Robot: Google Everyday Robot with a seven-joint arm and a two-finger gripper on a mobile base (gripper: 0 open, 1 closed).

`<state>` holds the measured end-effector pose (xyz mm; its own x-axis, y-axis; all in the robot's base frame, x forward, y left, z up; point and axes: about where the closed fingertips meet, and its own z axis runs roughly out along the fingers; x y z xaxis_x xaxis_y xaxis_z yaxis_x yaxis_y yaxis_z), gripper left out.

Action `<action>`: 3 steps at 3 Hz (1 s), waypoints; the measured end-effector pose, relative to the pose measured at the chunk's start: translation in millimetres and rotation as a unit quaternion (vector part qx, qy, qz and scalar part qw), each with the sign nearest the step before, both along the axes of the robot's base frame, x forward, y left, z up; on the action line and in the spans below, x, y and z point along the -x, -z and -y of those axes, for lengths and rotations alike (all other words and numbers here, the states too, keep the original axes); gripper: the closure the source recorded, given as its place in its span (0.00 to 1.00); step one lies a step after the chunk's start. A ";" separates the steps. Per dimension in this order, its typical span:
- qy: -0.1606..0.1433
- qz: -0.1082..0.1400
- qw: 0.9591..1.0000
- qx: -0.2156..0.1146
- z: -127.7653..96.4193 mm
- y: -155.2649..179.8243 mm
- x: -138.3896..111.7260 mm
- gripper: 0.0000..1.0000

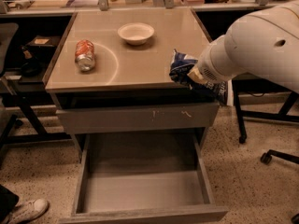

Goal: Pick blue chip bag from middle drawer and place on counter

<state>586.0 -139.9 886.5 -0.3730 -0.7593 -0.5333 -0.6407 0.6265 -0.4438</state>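
One relation decides our next move: the blue chip bag hangs at the front right corner of the counter, partly above the tan top and partly past its edge. Its long axis slants down to the right. Our gripper, at the end of the white arm, sits over the middle of the bag and is clamped on its crumpled foil. Bare counter lies left and back, toward the bowl and the soda can. The middle drawer stands pulled out below. We judge the bag must go inward before release.
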 end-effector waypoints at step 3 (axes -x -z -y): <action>-0.064 0.002 0.997 -0.034 -106.8 9.0 -166.1 1.00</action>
